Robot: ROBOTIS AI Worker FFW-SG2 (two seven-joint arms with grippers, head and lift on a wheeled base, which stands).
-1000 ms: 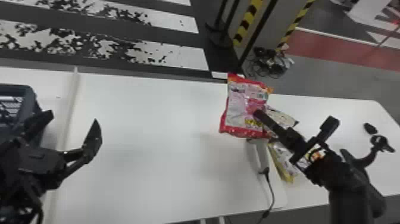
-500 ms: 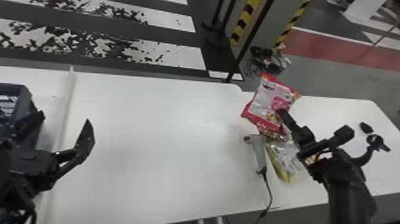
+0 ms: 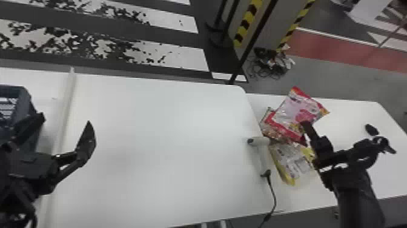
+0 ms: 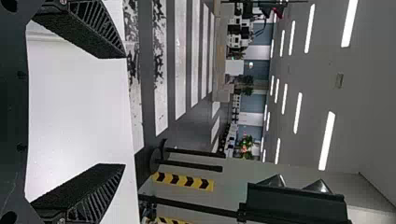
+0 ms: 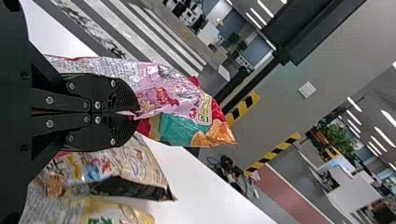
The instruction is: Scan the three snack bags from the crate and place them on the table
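My right gripper point(image 3: 306, 125) is at the right in the head view, shut on the red and pink snack bag point(image 3: 298, 112), which it holds over the right table. In the right wrist view the fingers of this gripper point(image 5: 135, 113) pinch the pink bag point(image 5: 173, 100). Beneath it lie a tan snack bag point(image 5: 135, 163) and a yellow one point(image 3: 290, 160). The scanner point(image 3: 260, 151) stands at the main table's right edge, left of the yellow bag. My left gripper point(image 3: 65, 121) is parked at the left beside the crate point(image 3: 22, 100); in the left wrist view this gripper point(image 4: 123, 112) is open and holds nothing.
A white table point(image 3: 157, 145) spans the middle, with a raised strip point(image 3: 65, 106) along its left side. The scanner's black cable point(image 3: 274, 194) hangs toward the front edge. A small dark object point(image 3: 371, 129) lies on the right table point(image 3: 363, 112).
The right gripper has carried the red and pink bag rightward, away from the scanner and over the other bags. The left arm has hardly moved.
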